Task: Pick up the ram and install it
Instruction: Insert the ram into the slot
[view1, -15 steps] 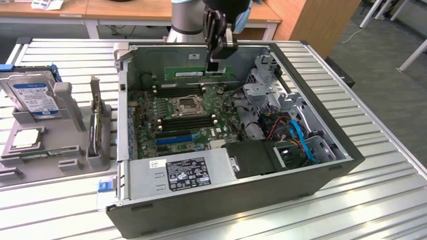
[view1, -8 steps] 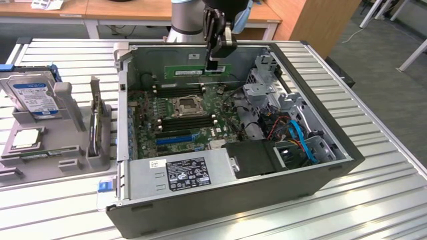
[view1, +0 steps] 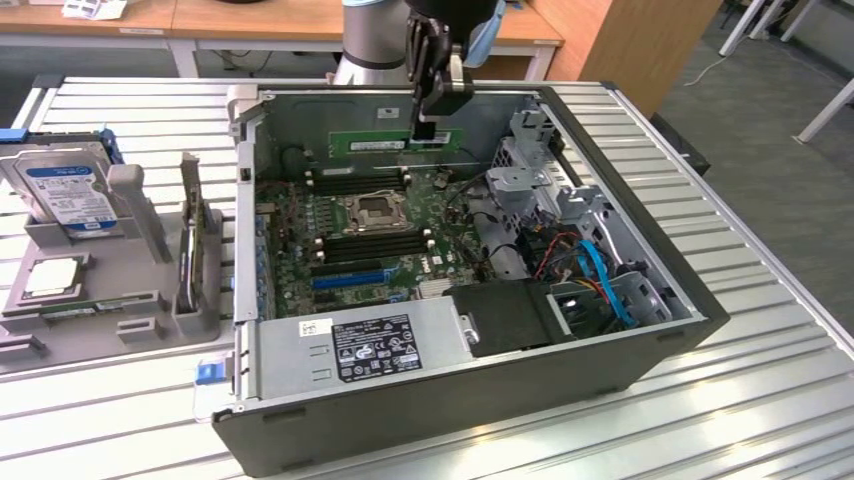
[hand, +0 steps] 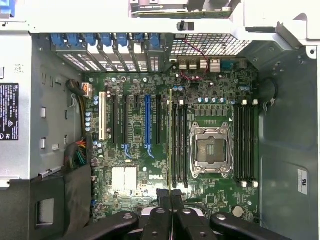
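Lying open on the slatted metal table (view1: 747, 330), the computer case (view1: 534, 400) exposes its motherboard (view1: 400, 250). Above the board, the gripper (view1: 430, 130) is clamped on the ram (view1: 374, 143), holding the green stick edge-down over the memory slots (hand: 180, 145) beside the processor socket (view1: 374, 212).

The ram (view1: 374, 144) is matt green circuit board; the case (view1: 441, 410) matt grey sheet metal; the table (view1: 761, 400) ribbed, shiny metal; the gripper (hand: 171, 194) smooth black, perhaps plastic
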